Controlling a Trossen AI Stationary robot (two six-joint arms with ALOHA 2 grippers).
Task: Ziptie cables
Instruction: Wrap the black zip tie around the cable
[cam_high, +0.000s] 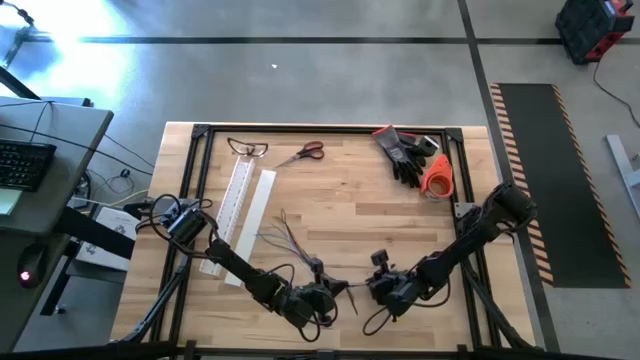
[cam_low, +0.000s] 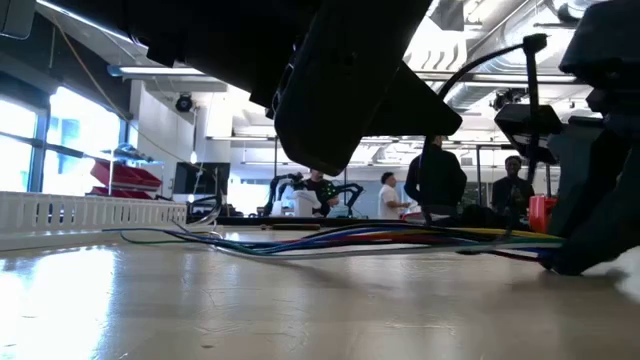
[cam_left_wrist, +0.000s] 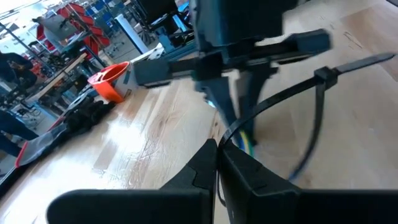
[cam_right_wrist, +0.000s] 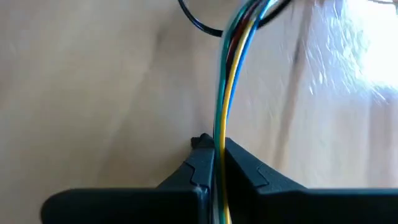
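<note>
The light wooden bench (cam_high: 350, 210) with its black metal frame carries everything, and both dark arms reach in to its near edge, where they almost meet.

The bundle of thin coloured cables (cam_high: 290, 240) lies on the bench near the middle of the near edge, its loose ends fanning out toward the long white slotted plastic channel (cam_high: 236, 205) on the left side. In the low view the cables (cam_low: 380, 238) run flat along the bench surface, and a large dark arm part hides much of the room above them.

The left pincer (cam_high: 322, 296) sits at the near edge, just left of centre. Its wrist view shows its fingers (cam_left_wrist: 249, 180) closed together on a black zip tie (cam_left_wrist: 292, 93), which loops around the cables; the cables themselves are mostly hidden behind the other arm's gripper there.

The right pincer (cam_high: 378, 290) is just right of it, the two nearly touching. Its fingers (cam_right_wrist: 242, 165) are pressed shut on the cables (cam_right_wrist: 227, 81), of which yellow, blue, green and red strands show.

Near the far right corner lie black gloves (cam_high: 402, 155) and an orange tape roll (cam_high: 437, 176), partly overlapping. Red-handled scissors (cam_high: 303, 153) and clear safety glasses (cam_high: 248, 149) sit by the far edge.
</note>
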